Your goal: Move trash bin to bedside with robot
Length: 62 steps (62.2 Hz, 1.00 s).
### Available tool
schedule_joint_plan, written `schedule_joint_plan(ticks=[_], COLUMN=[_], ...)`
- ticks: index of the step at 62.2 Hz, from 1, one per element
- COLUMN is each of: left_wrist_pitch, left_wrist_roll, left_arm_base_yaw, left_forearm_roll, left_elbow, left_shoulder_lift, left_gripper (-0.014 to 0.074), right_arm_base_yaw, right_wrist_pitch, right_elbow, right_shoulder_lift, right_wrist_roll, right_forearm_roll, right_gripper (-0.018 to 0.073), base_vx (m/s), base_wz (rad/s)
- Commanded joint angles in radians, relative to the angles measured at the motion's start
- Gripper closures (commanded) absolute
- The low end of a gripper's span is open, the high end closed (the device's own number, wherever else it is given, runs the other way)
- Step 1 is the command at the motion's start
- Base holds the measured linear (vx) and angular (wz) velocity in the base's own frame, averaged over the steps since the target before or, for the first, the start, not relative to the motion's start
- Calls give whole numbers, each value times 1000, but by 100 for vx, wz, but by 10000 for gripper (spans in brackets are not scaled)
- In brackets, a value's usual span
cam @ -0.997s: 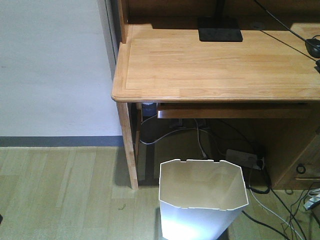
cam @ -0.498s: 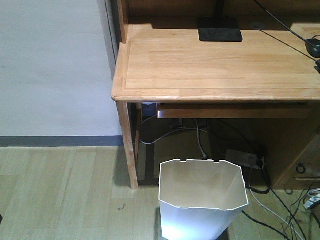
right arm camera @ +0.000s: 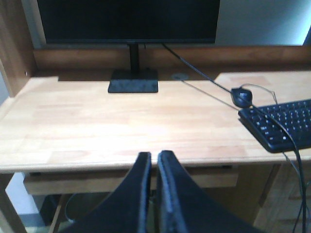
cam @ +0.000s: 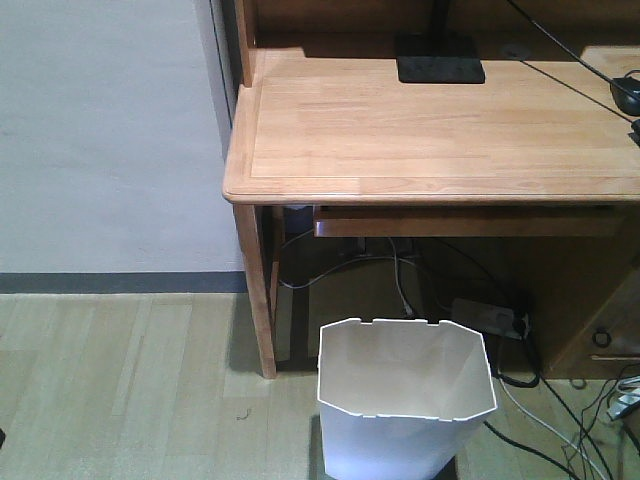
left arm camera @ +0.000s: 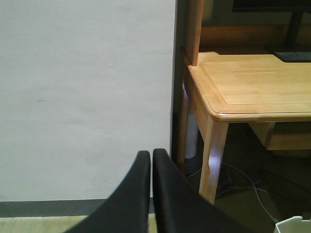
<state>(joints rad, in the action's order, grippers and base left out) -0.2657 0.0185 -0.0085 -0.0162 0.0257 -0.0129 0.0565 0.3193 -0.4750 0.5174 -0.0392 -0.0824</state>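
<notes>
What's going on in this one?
Nothing is being handled right now. The bin stands upright and empty on the floor in front of the desk, beside its left leg. The left gripper is shut on nothing and faces the wall and the desk corner. The right gripper is also shut and empty, facing the monitor and keyboard. No bed is in view, so the bin has not reached it.
</notes>
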Motion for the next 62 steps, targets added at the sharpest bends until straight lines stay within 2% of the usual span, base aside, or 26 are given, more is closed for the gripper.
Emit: schedule_joint_plan(ticks=[1, 19, 28, 45, 62], left_wrist_pitch=[69, 69, 69, 69, 69], left_wrist_roll=[4, 4, 4, 4, 4], left_arm_base_yaw=[-6, -6, -6, -6, -6], left_forearm_roll=[-2, -2, -2, -2, -2], left_elbow=[19, 19, 19, 19, 19], left_shoulder_lift=[-13, -13, -13, -13, -13], left_gripper=[602, 602, 602, 602, 602], right_arm_base_yaw=[0, 0, 0, 0, 0], right_wrist_pitch=[-64, -53, -54, -69, -172], right_elbow=[-36, -36, -36, -36, -36], right_shoulder_lift=[24, 63, 65, 65, 65], right_wrist_roll=[4, 4, 4, 4, 4], right_forearm_roll=[0, 3, 3, 3, 3], right_gripper=[427, 160, 67, 64, 97], base_vx=[0, 0, 0, 0, 0], base_wz=[0, 0, 0, 0, 0])
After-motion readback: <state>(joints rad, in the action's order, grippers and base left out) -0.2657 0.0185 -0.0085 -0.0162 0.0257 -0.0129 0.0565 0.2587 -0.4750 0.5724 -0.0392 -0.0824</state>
